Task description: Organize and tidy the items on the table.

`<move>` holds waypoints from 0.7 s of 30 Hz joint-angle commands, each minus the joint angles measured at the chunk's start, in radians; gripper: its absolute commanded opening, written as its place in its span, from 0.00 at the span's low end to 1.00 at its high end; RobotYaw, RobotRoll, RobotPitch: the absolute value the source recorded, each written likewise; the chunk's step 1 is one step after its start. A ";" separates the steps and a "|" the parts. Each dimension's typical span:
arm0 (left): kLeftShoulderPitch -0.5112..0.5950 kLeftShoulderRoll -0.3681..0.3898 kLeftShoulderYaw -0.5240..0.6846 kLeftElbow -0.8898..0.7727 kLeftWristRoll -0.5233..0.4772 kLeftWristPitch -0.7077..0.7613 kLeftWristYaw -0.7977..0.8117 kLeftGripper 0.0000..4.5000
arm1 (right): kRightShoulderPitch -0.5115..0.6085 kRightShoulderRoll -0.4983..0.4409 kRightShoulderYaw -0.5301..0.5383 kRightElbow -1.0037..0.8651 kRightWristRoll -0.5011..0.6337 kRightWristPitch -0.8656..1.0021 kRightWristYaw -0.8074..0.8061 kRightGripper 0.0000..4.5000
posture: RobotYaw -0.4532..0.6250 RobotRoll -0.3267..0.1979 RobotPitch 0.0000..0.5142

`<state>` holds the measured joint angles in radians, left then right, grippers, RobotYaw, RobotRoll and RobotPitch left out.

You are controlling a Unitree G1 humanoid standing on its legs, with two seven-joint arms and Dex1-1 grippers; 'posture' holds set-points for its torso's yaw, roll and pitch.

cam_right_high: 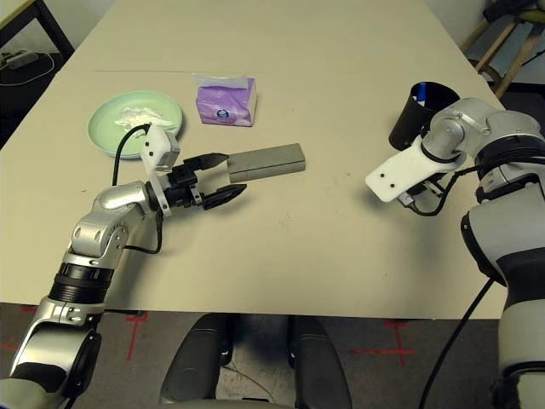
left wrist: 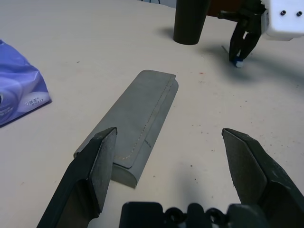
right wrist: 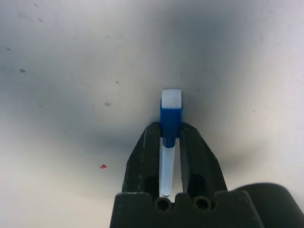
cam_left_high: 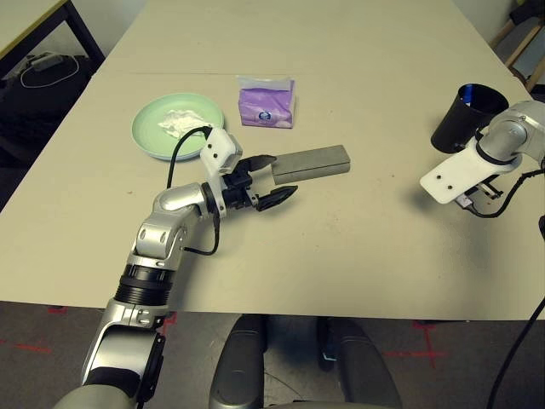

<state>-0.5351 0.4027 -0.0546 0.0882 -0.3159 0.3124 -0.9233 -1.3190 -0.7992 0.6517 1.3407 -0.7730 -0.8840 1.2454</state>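
Head views: The grey glasses case (cam_left_high: 312,164) lies flat near the middle of the table (cam_left_high: 358,68), its long axis running left to right with a slight upward tilt toward its right end. The left gripper (cam_left_high: 274,179) sits level at the case's left end, its two black fingers spread wide, one near the case's corner and one below it; the silver forearm rises from the near table edge toward the case. Behind the case stands the purple tissue pack (cam_left_high: 267,102), printed with a round dark label too small to read. Left of the pack, and behind-left of the case, the mint green plate (cam_left_high: 153,128) carries the crumpled white tissue (cam_left_high: 181,123). Well to the right of the case stands the black cup (cam_right_high: 417,113), upright, mouth up. Just in front of the cup the right gripper (cam_right_high: 411,202) points steeply down, wrist bent over.

Left wrist view: The case points away between the spread fingers (left wrist: 92,175), a stitched seam along its length. The pack's print is unreadable.

Right wrist view: The right gripper's fingers (right wrist: 142,161) pinch a white-blue pen (right wrist: 170,118) lying flat on the tabletop.
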 commanded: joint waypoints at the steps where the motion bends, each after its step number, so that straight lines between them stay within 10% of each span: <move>1: -0.007 0.001 -0.004 0.013 -0.001 -0.013 -0.005 1.00 | 0.022 -0.023 -0.027 0.020 0.035 -0.004 0.059 0.09 | 0.64 0.62 0.40; 8: -0.042 0.001 -0.006 0.059 0.003 -0.034 -0.018 1.00 | 0.017 -0.009 -0.209 0.032 0.263 0.190 0.353 0.09 | 0.63 0.62 0.36; 21: -0.096 -0.006 -0.017 0.142 0.011 -0.080 -0.056 1.00 | 0.063 0.012 -0.495 -0.153 0.946 0.842 0.369 0.09 | 0.57 0.62 0.27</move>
<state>-0.6277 0.4008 -0.0582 0.2146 -0.3133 0.2442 -0.9664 -1.2738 -0.7761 0.2177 1.2131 0.1052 -0.0984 1.6095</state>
